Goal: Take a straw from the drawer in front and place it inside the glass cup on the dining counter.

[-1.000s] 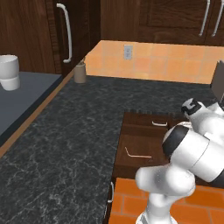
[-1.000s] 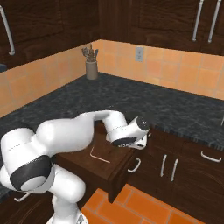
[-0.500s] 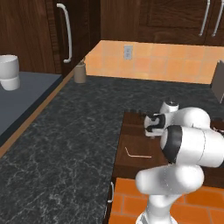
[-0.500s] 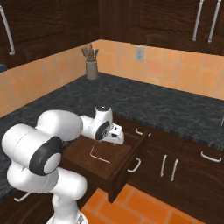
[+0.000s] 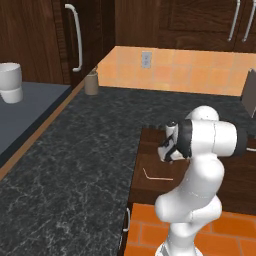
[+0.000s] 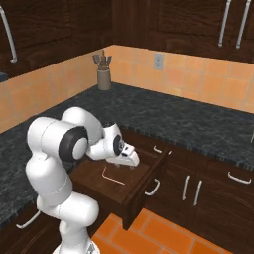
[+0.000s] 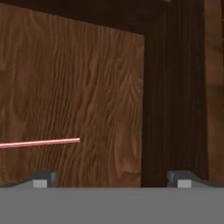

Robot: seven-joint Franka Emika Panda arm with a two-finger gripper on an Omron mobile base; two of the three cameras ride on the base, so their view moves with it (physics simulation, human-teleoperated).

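Observation:
The drawer (image 6: 144, 191) stands pulled open below the black counter, its wooden floor (image 5: 150, 167) bare apart from the straw (image 5: 157, 176) (image 6: 113, 176), a thin pinkish stick lying flat. My gripper (image 6: 129, 162) (image 5: 166, 150) hangs open just above the drawer floor, to the right of the straw and apart from it. In the hand view the straw's end (image 7: 41, 142) lies left of centre, above the left fingertip (image 7: 41, 177), and the drawer's dark wall (image 7: 175, 87) runs on the right. Nothing sits between the fingers. The glass cup and the dining counter are in view at far left.
Black speckled counter (image 5: 75, 150) wraps around the corner, with a utensil holder (image 6: 103, 74) at the back wall. The white glass cup sits on the grey dining counter at far left. Cabinet doors with handles (image 6: 193, 191) flank the drawer, above orange floor tiles (image 6: 149, 233).
The arm has swung left from the drawer's right side and dropped the hand down over the drawer floor, nearer the straw. The jaws stayed open; the straw has not moved.

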